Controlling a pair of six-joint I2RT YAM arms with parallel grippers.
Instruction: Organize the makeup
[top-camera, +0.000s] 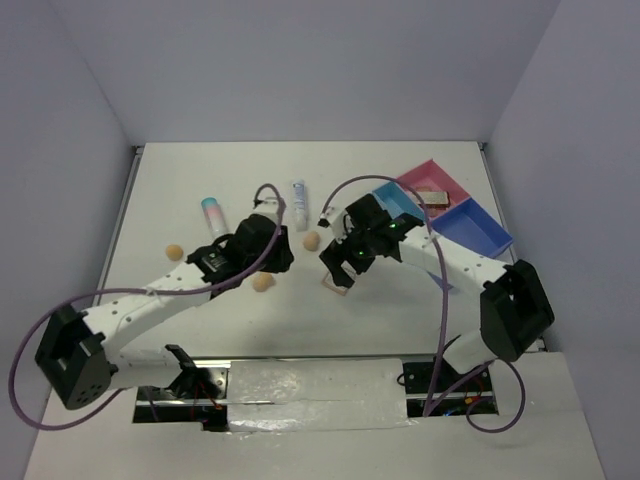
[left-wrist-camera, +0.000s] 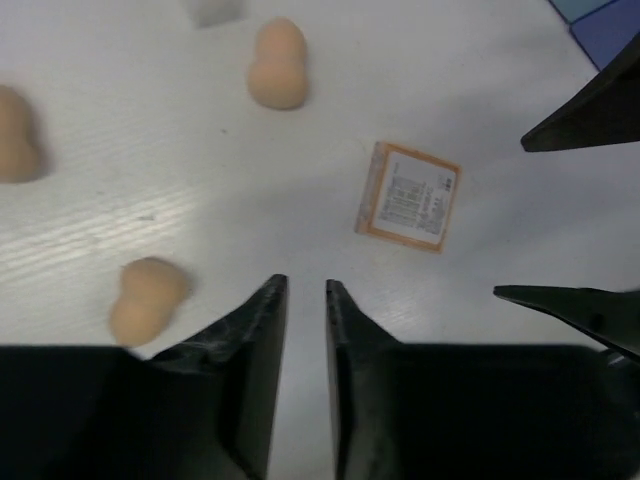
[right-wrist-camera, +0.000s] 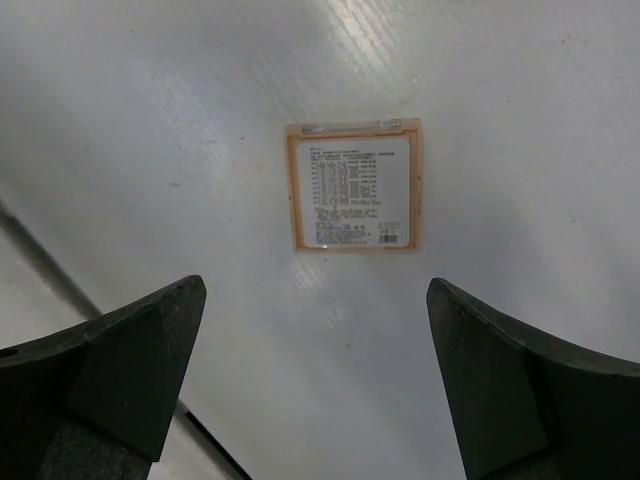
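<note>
A flat peach-rimmed palette lies label side up on the white table, in front of and between the fingers of my open, empty right gripper. In the top view the right gripper hovers over the palette. My left gripper is shut to a narrow gap and empty, near the palette. Three peach sponges lie around my left gripper. A pink-white tube with teal cap and a white tube lie further back.
The blue and pink divided tray stands at the back right; another palette lies in its pink compartment. The two arms are close together at the table's middle. The right gripper's fingers show at the right edge of the left wrist view.
</note>
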